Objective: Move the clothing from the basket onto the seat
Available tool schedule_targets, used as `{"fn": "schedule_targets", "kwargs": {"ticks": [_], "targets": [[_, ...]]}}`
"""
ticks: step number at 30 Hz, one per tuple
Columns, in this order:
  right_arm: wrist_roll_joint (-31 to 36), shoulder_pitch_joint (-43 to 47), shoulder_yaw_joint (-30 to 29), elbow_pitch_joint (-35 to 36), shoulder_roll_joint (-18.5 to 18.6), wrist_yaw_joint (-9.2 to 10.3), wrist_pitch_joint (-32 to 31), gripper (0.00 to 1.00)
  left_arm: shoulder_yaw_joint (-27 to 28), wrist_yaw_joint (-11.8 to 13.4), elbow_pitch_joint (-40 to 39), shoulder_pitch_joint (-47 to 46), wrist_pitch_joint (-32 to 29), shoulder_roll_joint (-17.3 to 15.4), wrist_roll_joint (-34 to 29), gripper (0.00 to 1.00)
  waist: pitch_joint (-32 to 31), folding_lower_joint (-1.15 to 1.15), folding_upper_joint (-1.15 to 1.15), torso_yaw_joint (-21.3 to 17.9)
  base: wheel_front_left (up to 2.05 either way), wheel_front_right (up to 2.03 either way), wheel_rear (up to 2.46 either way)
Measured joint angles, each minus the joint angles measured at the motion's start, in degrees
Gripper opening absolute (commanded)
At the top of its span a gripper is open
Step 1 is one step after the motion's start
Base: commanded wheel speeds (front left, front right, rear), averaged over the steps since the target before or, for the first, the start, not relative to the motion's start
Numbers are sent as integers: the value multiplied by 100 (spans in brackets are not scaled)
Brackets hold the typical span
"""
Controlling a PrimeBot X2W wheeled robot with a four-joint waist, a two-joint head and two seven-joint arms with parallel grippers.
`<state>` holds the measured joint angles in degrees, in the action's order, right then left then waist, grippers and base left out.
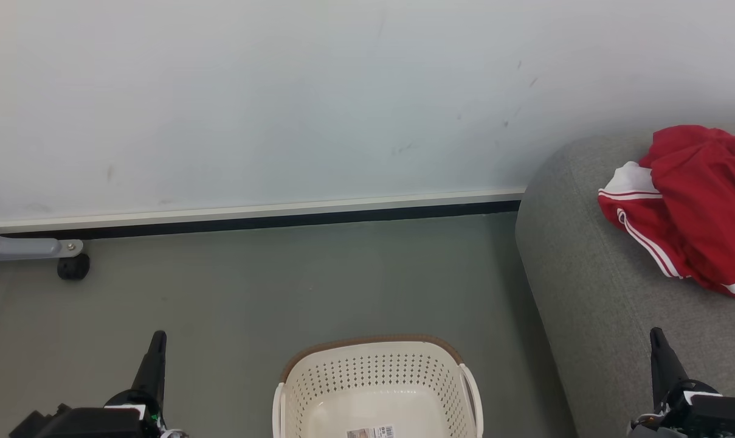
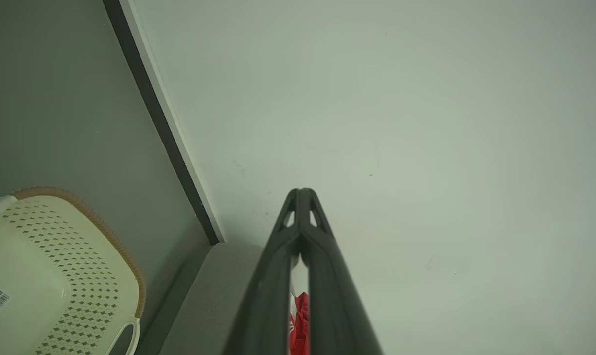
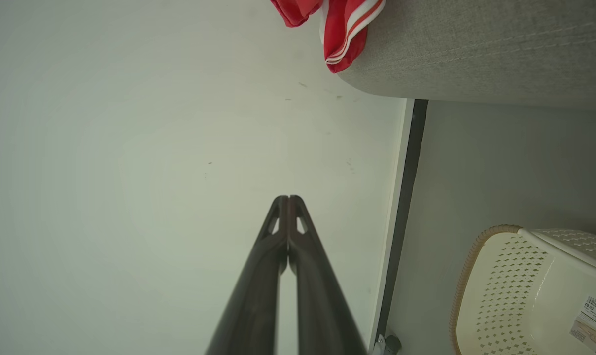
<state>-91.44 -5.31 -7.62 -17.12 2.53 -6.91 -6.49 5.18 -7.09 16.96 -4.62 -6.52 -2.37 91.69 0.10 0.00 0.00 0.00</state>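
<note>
We see the clothing [image 1: 686, 207] lying in a crumpled red heap with white stripes on the seat [image 1: 586, 292], at the right of the head view, where the frame's edge cuts off its far side, so we cannot tell how many pieces it is. The basket [image 1: 373, 368] stands on the floor [image 1: 251, 292] near the seat's end, its near half cut off by the bottom edge; the part of its bottom that shows carries a barcode label [image 1: 372, 432]. The left gripper [image 1: 158, 336] sits low at the left over the floor and the right gripper [image 1: 657, 333] low at the right over the seat, each with its fingers pressed together, holding and touching nothing. Both wrist views show the tips meeting, aimed at the pale wall [image 1: 282, 91]. The left wrist view gives a thin sliver of red between the finger shafts, while the right wrist view shows a striped fold past the seat's edge. A grey leg [image 1: 20, 248] with a black caster [image 1: 73, 266] is cut off at the head view's left edge
</note>
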Motion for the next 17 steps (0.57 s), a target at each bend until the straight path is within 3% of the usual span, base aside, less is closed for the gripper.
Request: {"fn": "schedule_targets", "kwargs": {"ticks": [17], "targets": [[0,0,0,1,0,0,0,0,0,0,0,0,0,0,1,0,0,0,0,0,0,0,0]]}}
